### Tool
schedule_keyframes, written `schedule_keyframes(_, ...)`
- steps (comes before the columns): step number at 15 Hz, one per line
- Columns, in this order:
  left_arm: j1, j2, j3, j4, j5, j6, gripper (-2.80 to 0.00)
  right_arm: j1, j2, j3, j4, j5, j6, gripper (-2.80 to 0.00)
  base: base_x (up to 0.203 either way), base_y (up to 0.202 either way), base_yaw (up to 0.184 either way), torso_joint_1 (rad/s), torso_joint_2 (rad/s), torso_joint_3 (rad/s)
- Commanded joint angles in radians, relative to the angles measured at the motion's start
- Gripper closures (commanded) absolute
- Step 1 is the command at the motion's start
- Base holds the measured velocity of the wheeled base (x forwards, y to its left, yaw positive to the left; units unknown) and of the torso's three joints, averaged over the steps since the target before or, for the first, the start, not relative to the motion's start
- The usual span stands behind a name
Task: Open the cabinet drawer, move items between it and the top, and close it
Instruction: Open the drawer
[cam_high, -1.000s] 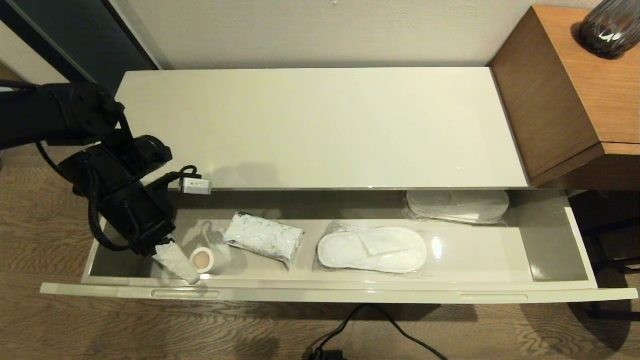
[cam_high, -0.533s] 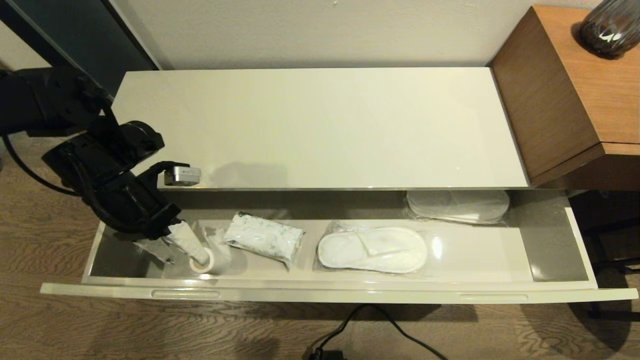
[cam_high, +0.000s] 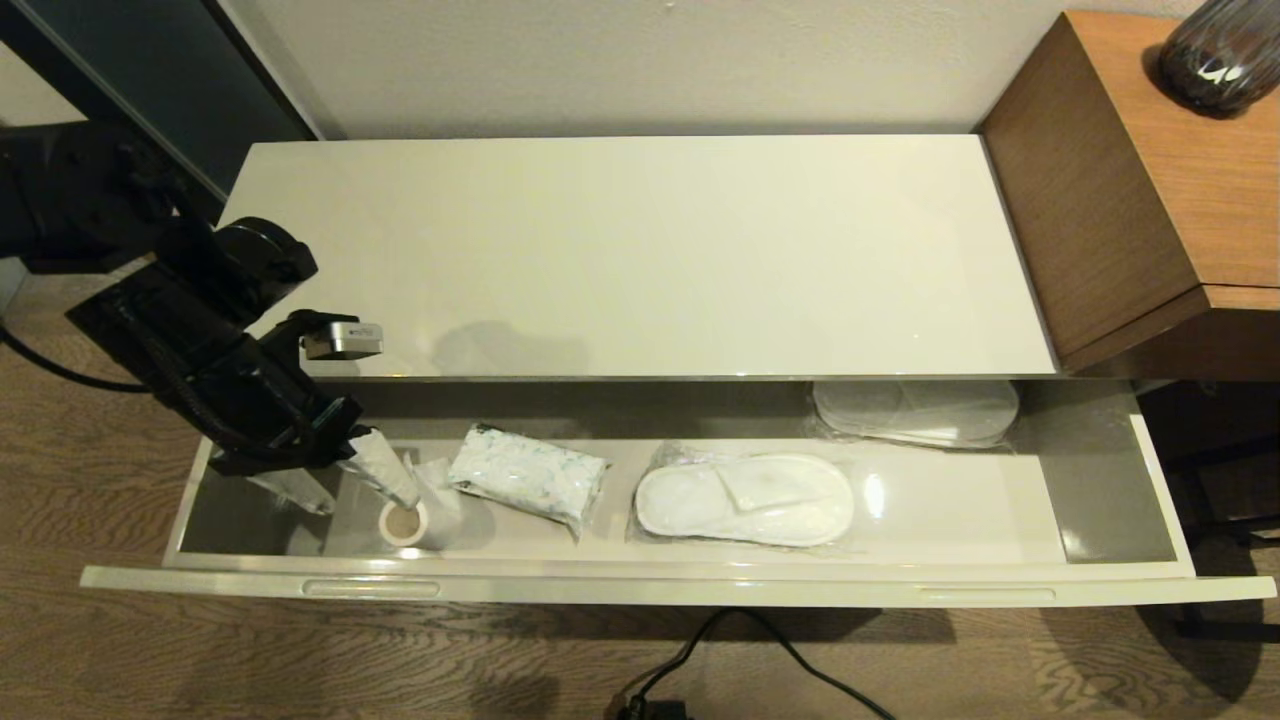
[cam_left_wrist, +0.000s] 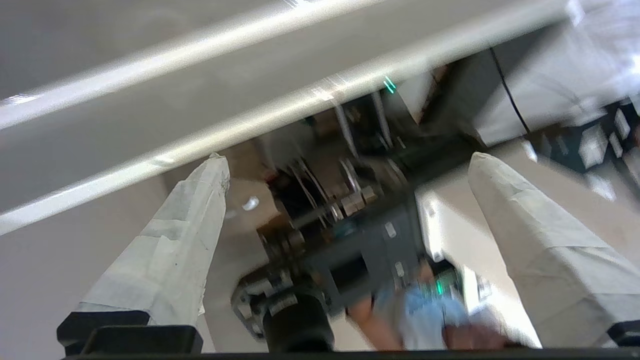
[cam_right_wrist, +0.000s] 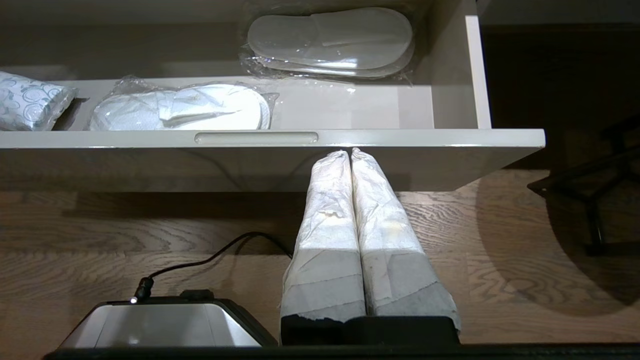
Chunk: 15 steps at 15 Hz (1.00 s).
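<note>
So the cabinet drawer (cam_high: 1100, 500) is pulled wide open under the bare top (cam_high: 640, 250), and our left gripper (cam_high: 345, 475) hangs spread and empty over its left end, just above a small tape roll (cam_high: 404, 522). Next along we've got a patterned pack (cam_high: 527, 474) and wrapped slippers (cam_high: 745, 498). Our right gripper (cam_right_wrist: 351, 155) sits pressed together below the drawer front.

Head camera looks steeply down on the open drawer (cam_high: 640, 585) from above. Right wrist camera sits low outside, facing the drawer's (cam_right_wrist: 270, 150) front and sharing the slippers (cam_high: 745, 498) (cam_right_wrist: 182, 106). Left wrist camera, close inside, shows blur.
</note>
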<state>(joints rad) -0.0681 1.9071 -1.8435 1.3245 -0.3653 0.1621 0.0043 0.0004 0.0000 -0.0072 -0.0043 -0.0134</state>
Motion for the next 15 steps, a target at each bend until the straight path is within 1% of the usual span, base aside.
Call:
schedule_keyframes(1,-0.007,-0.016,0.018,-0.019,0.026,-0.032,-2.8,0.0,0.0,0.0,0.0,0.0,0.0,0.0,0.0,0.0,0.0,0.0,0.0,0.0)
schedule_keyframes(2,-0.013,-0.021,0.018,-0.027,0.048,-0.085,-2.8,0.0,-0.002,0.0,0.0,0.0,0.0,0.0,0.0,0.0,0.0,0.0,0.0,0.0)
schedule_keyframes(3,-0.015,-0.025,0.018,-0.029,0.062,-0.126,-2.8,0.0,-0.002,0.001,0.0,0.0,0.0,0.0,0.0,0.0,0.0,0.0,0.0,0.0)
schedule_keyframes(4,-0.019,-0.025,0.019,-0.031,0.071,-0.149,-2.8,0.0,-0.002,0.001,0.0,0.0,0.0,0.0,0.0,0.0,0.0,0.0,0.0,0.0)
schedule_keyframes(5,-0.025,-0.024,0.021,-0.034,0.086,-0.199,-2.8,0.0,-0.002,0.0,0.0,0.0,0.0,0.0,0.0,0.0,0.0,0.0,0.0,0.0)
schedule_keyframes(7,-0.033,-0.022,0.023,-0.043,0.099,-0.22,-2.8,0.0,-0.002,0.0,0.0,0.0,0.0,0.0,0.0,0.0,0.0,0.0,0.0,0.0)
schedule_keyframes(9,-0.068,-0.014,0.042,-0.176,0.161,-0.311,-2.8,0.0,-0.002,0.002,0.0,0.0,0.0,0.0,0.0,0.0,0.0,0.0,0.0,0.0)
schedule_keyframes(10,-0.082,-0.011,0.055,-0.217,0.192,-0.337,-2.8,0.0,-0.002,0.002,0.0,0.0,0.0,0.0,0.0,0.0,0.0,0.0,0.0,0.0)
schedule_keyframes(11,-0.088,-0.009,0.061,-0.229,0.204,-0.343,-2.8,0.0,-0.002,0.001,0.0,0.0,0.0,0.0,0.0,0.0,0.0,0.0,0.0,0.0)
schedule_keyframes(12,-0.102,-0.004,0.097,-0.302,0.275,-0.353,-2.8,0.0,-0.002,0.002,0.0,0.0,0.0,0.0,0.0,0.0,0.0,0.0,0.0,0.0)
schedule_keyframes(13,-0.118,0.011,0.136,-0.381,0.382,-0.369,-2.8,0.0,-0.002,0.0,0.0,0.0,0.0,0.0,0.0,0.0,0.0,0.0,0.0,0.0)
schedule_keyframes(14,-0.13,0.025,0.135,-0.409,0.419,-0.397,-2.8,0.0,-0.002,0.0,0.0,0.0,0.0,0.0,0.0,0.0,0.0,0.0,0.0,0.0)
schedule_keyframes(15,-0.128,0.026,0.132,-0.409,0.43,-0.407,-2.8,0.0,-0.002,0.001,0.0,0.0,0.0,0.0,0.0,0.0,0.0,0.0,0.0,0.0)
